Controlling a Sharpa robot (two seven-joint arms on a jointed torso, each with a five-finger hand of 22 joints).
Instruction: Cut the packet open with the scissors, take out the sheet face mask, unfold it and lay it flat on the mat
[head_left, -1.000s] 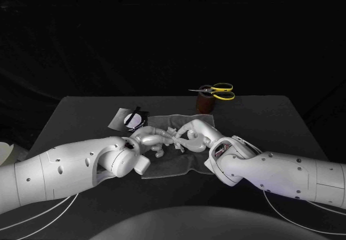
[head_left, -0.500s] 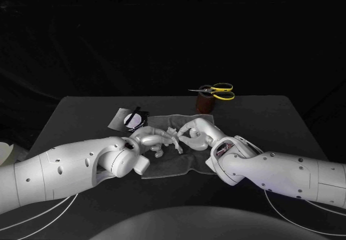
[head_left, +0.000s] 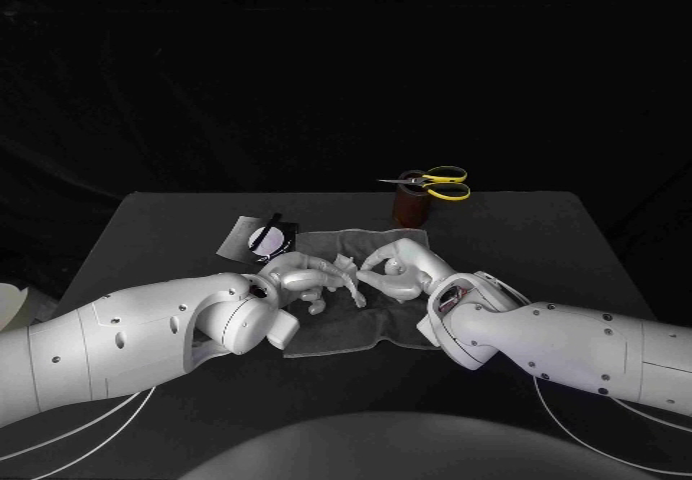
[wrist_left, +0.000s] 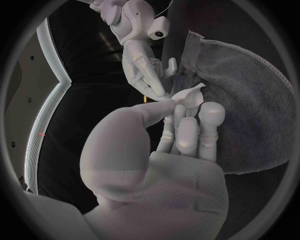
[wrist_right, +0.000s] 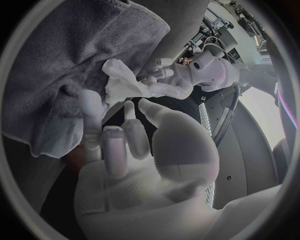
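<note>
Over the middle of the mat (head_left: 339, 335), the mask (head_left: 343, 266) is pinched between the thumb and fingers of the left hand (head_left: 303, 278), as is seen best from the left wrist. The right hand (head_left: 397, 272) is set opposite, its curled fingertips at the other side of the white wad; whether a grip is made there cannot be told. The mask is held as a small crumpled bundle well above the cloth, not opened out.

Beneath and around both hands the grey mat is spread, somewhat wrinkled, on the black table (head_left: 173, 215). Behind the left hand, beside the mat's far corner, the packet (head_left: 260, 238) is laid aside. Farther back and to the right the scissors (head_left: 436, 183) are set on top of a brown holder (head_left: 411, 208), well apart from the hands.

By these signs the cutting and the taking out are judged done. What is left is the unfolding: the folds are to be teased apart between the two hands, and the sheet is then to be laid flat on the mat.
</note>
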